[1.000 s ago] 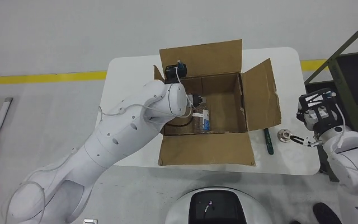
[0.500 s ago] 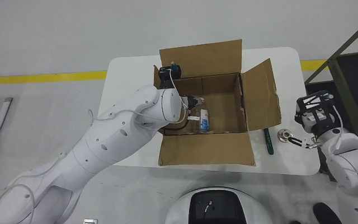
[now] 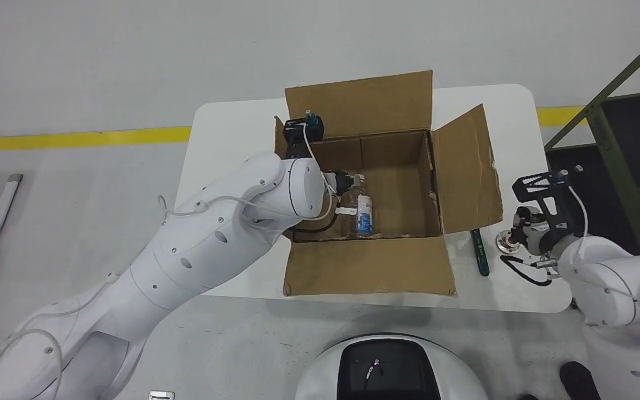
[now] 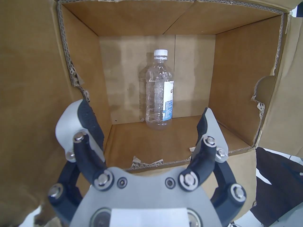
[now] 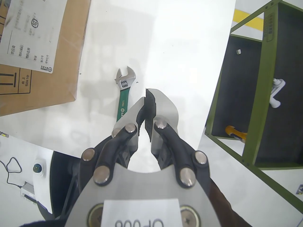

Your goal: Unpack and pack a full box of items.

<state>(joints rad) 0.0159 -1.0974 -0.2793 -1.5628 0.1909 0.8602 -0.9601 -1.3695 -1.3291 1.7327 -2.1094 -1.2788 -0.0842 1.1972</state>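
One big white table (image 3: 230,130), holding everything up. On its middle, one brown cardboard box (image 3: 465,170), top flaps folded out wide to leave the way in free.

Over the left part of the box, the left gripper (image 4: 145,112), pointing down inside. Fingers spread wide apart with nothing between them, most likely ready to go down on the last thing in there.

Off past the right side of the box, the right gripper (image 5: 148,100), low over the table. Fingers pinched tight together with nothing in them, still coming down toward the table.

Down on the box floor, midway between the sides, one see-through plastic water bottle (image 4: 159,90) with a white cap. Lying flat, bottom end by the near wall, cap pointing far. Plenty of bare floor on both sides of it, so room for fingers to slip around its middle. Round and smooth, so likely to roll if nudged.

Right of the box, flat on the table, a small green-handled wrench (image 5: 124,88), just beside the right gripper. Most likely unpacked already.
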